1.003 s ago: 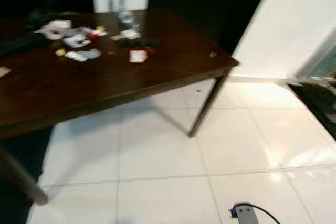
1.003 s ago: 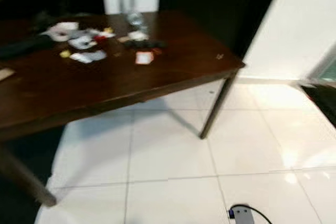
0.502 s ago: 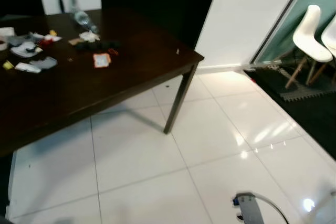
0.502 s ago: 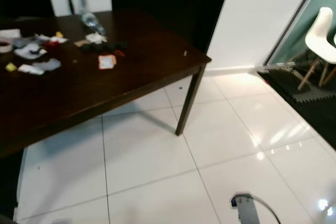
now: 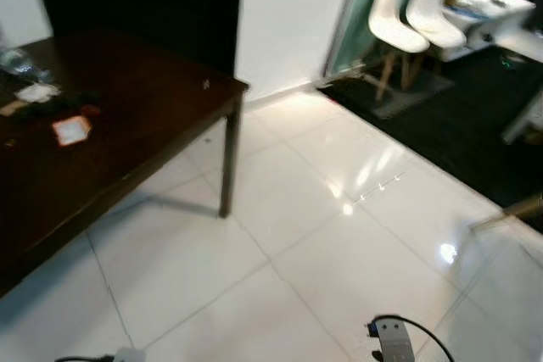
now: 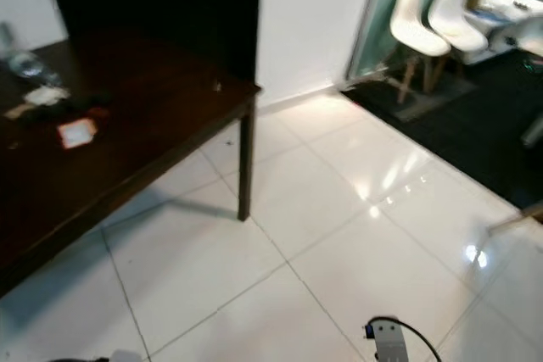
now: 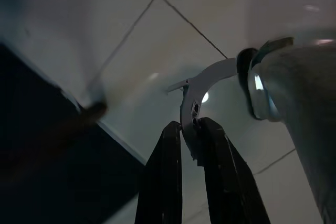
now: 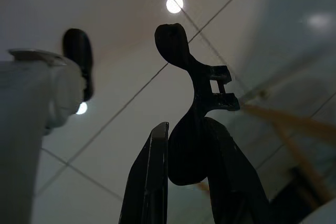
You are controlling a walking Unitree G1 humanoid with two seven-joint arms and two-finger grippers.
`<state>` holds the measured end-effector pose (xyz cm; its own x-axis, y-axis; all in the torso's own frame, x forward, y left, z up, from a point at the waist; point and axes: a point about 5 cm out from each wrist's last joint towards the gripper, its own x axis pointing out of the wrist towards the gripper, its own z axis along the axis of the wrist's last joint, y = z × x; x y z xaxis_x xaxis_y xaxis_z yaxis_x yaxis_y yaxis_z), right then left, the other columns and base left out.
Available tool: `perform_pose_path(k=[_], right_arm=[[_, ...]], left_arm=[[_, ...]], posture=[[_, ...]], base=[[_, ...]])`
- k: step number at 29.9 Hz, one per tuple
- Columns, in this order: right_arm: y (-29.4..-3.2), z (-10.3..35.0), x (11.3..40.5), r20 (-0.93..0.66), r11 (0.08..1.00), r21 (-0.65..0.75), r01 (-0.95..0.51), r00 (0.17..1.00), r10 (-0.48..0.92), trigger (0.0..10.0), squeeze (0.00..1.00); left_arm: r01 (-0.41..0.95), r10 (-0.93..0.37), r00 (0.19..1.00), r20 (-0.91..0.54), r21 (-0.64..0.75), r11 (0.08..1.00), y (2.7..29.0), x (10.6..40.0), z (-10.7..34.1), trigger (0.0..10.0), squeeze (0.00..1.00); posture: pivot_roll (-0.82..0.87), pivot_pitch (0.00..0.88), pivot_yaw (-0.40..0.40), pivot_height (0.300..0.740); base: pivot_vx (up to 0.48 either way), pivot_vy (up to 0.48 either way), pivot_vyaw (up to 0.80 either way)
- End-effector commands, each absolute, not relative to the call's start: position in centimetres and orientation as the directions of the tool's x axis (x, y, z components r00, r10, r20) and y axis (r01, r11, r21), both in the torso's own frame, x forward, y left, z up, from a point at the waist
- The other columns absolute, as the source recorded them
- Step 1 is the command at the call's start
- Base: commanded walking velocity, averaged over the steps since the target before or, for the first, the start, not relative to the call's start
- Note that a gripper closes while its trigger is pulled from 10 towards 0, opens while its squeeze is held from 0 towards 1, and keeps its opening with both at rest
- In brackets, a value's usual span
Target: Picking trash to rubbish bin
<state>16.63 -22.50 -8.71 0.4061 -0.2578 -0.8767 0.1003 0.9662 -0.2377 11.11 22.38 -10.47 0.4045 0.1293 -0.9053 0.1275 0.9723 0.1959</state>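
Upper left on the table (image 5: pixel 127 125), the trash (image 5: pixel 69 129) looks light, flimsy paper: pinch an edge; left gripper (image 7: pixel 191 145) holds a grey curved piece, right gripper (image 8: pixel 181 153) a black piece.

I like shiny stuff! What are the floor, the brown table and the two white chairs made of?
The floor looks like glossy white ceramic tile: grout lines cross it and lights mirror in it. The table seems dark, smooth-finished wood, though it could be veneer. The chairs look like moulded white plastic seats on pale legs, probably wooden.
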Motion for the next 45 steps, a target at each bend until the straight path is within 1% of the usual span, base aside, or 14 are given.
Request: perform_pose_path(k=[1, 8, 15, 19, 26, 30, 37, 45], right_arm=[[-22.5, -8.6, 16.9, -0.871, 0.964, -0.24, 0.112, 0.413, -0.265, 10.0, 0.0], [-21.9, -8.9, 16.5, -0.878, 0.966, -0.232, 0.112, 0.404, -0.257, 10.0, 0.0], [-21.8, -9.0, 16.3, -0.88, 0.966, -0.229, 0.12, 0.399, -0.258, 10.0, 0.0], [-22.0, -9.1, 15.9, -0.882, 0.965, -0.243, 0.101, 0.39, -0.263, 10.0, 0.0], [-22.7, -9.0, 15.8, -0.878, 0.962, -0.256, 0.099, 0.391, -0.274, 10.0, 0.0], [-22.9, -8.9, 15.9, -0.875, 0.961, -0.257, 0.107, 0.397, -0.278, 10.0, 0.0], [-23.2, -8.4, 16.8, -0.857, 0.959, -0.254, 0.126, 0.43, -0.284, 10.0, 0.0], [-23.3, -8.2, 17.2, -0.854, 0.959, -0.258, 0.118, 0.436, -0.284, 10.0, 0.0]], left_arm=[[0.165, 0.1, 0.388, -0.916, 0.176, 0.97, 21.6, 11.1, -10.7, 10.0, 0.0], [0.143, 0.09, 0.406, -0.909, 0.161, 0.977, 21.4, 11.9, -10.5, 10.0, 0.0], [0.146, 0.07, 0.394, -0.916, 0.138, 0.98, 21.1, 11.7, -10.6, 10.0, 0.0], [0.124, 0.061, 0.382, -0.922, 0.117, 0.985, 20.8, 11.3, -10.8, 10.0, 0.0], [0.105, 0.057, 0.384, -0.922, 0.104, 0.989, 20.3, 11.4, -10.8, 10.0, 0.0], [0.097, 0.057, 0.386, -0.921, 0.102, 0.99, 20.3, 11.5, -10.8, 10.0, 0.0], [0.085, 0.05, 0.395, -0.917, 0.091, 0.992, 20.3, 11.7, -10.7, 10.0, 0.0], [0.07, 0.052, 0.391, -0.919, 0.086, 0.994, 20.2, 11.4, -10.8, 10.0, 0.0]], posture=[[0.12, 0.057, -0.018, 0.74], [0.12, 0.071, -0.011, 0.74], [0.11, 0.065, -0.016, 0.74], [0.11, 0.065, -0.024, 0.74], [0.1, 0.066, -0.035, 0.74], [0.09, 0.071, -0.037, 0.74], [0.1, 0.079, -0.038, 0.74], [0.1, 0.083, -0.048, 0.74]], base=[[0.0, 0.0, -0.8], [0.0, 0.0, -0.8], [0.0, 0.0, -0.8], [0.0, 0.0, -0.8], [0.0, 0.0, -0.8], [0.0, 0.0, -0.8], [0.0, 0.0, -0.8], [0.0, 0.0, -0.8]])
